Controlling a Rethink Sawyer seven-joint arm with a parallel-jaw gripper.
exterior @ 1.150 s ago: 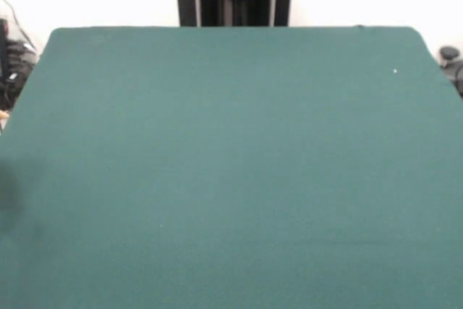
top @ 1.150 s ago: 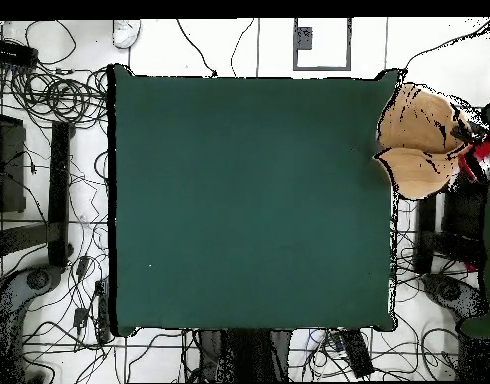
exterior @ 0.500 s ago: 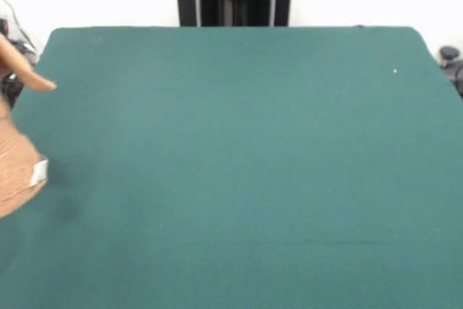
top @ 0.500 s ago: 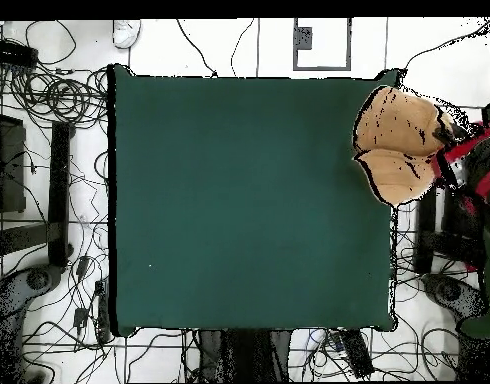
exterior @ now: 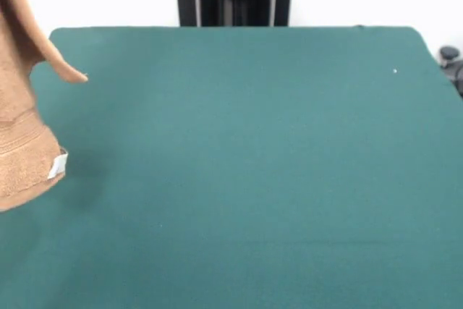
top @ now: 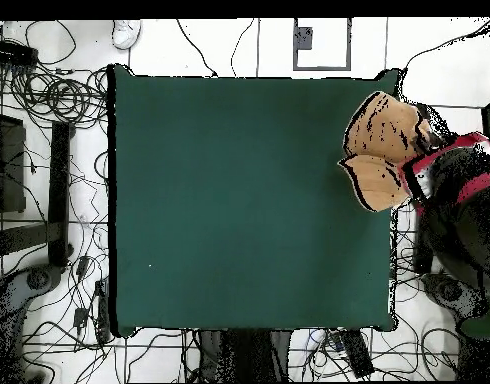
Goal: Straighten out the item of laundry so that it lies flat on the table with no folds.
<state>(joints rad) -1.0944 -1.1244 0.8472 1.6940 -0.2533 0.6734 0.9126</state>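
The item of laundry [exterior: 22,142] is a tan terry towel that hangs bunched and folded in the air at the left edge of the front view, over the green table [exterior: 253,150]. A small white tag [exterior: 58,165] shows at its lower edge. From overhead the towel [top: 381,150] sits over the table's [top: 239,200] right edge in two rounded lobes, held by my red and black gripper [top: 451,172]. My gripper shows only in the overhead view.
My arm's dark shape [top: 469,230] fills the floor beside the table's right edge in the overhead view. Tangled cables [top: 49,100] cover the floor around the table. A tiny white speck [exterior: 394,71] lies on the felt.
The towel has come in from beyond the table's edge and now hangs higher and further over the felt. My gripper has carried it inward.
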